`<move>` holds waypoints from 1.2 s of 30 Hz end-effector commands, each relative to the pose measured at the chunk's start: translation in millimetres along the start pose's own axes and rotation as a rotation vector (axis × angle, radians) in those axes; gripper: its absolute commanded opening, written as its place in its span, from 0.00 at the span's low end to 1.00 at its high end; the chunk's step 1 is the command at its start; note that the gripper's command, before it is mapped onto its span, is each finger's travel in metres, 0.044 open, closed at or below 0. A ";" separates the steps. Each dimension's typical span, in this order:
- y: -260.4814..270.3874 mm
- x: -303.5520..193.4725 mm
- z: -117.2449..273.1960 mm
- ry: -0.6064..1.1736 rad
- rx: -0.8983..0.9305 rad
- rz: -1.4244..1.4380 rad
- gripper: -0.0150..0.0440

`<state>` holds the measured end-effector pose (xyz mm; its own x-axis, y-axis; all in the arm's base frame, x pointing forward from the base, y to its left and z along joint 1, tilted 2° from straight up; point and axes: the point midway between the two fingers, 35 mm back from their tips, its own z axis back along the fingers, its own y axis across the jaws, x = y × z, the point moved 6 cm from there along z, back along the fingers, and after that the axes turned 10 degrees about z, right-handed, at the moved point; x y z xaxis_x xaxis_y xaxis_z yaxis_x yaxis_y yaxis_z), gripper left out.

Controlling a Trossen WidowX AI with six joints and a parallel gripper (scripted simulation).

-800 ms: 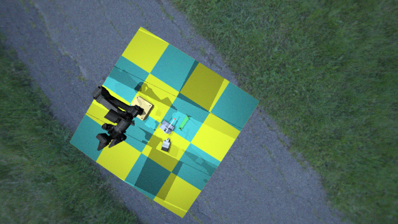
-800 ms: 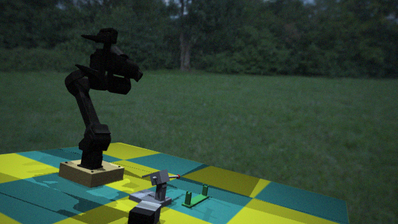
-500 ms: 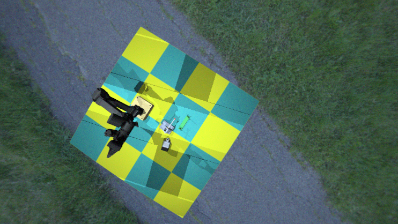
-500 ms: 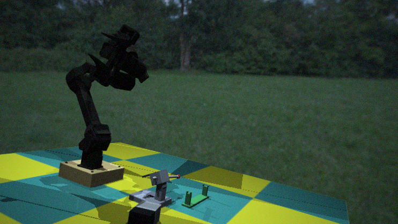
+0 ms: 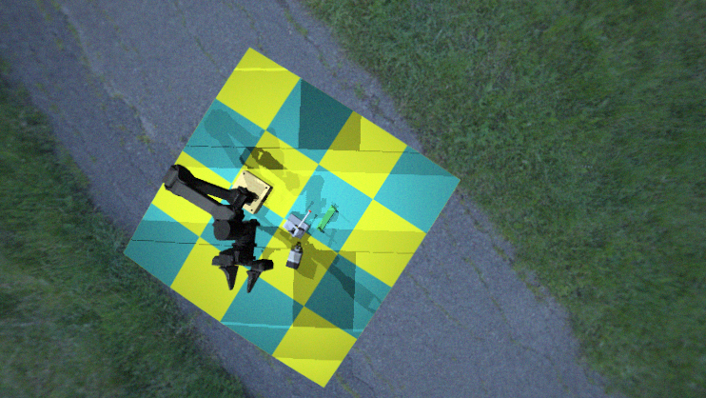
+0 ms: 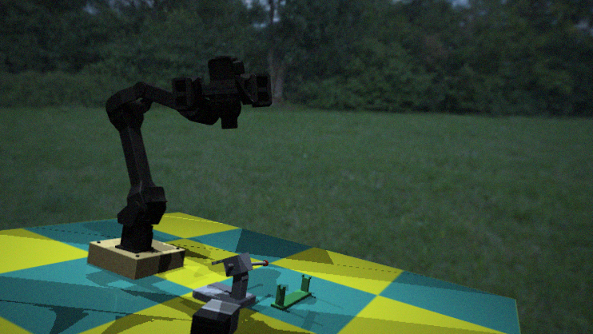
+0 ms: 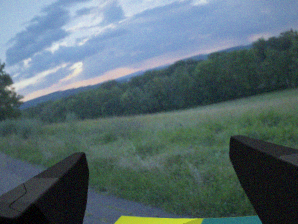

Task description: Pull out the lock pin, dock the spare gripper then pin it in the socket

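Observation:
The grey mount (image 5: 291,224) (image 6: 238,265) stands on the checkered board, with a tilted socket on its post. The lock pin (image 5: 309,211) (image 6: 265,263) runs through the socket, its red-tipped end sticking out on one side and its thin end on the other. The spare gripper (image 5: 294,257) (image 6: 214,317), a grey and black block, sits beside the mount; its lower part is cut off in the exterior view. My gripper (image 5: 240,289) (image 6: 222,91) (image 7: 160,155) is open and empty, high above the board and well away from the mount and spare gripper.
A green two-post cradle (image 5: 326,219) (image 6: 295,297) stands beside the mount, on the side of the pin's red end. The arm's wooden base block (image 6: 111,263) stands behind the mount in the exterior view. The checkered board (image 5: 397,214) (image 6: 451,296) has grass and pavement around it.

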<state>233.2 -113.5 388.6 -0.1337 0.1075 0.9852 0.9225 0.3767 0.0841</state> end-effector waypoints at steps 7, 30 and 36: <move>85.9 -52.6 12.3 0.200 0.528 0.807 0.76; 124.2 -136.7 110.7 0.386 1.711 1.773 0.76; 115.6 -142.6 141.7 0.425 2.096 1.878 0.76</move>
<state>329.8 3.2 261.3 0.4382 0.8984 0.0288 -0.7425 0.3799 -0.5517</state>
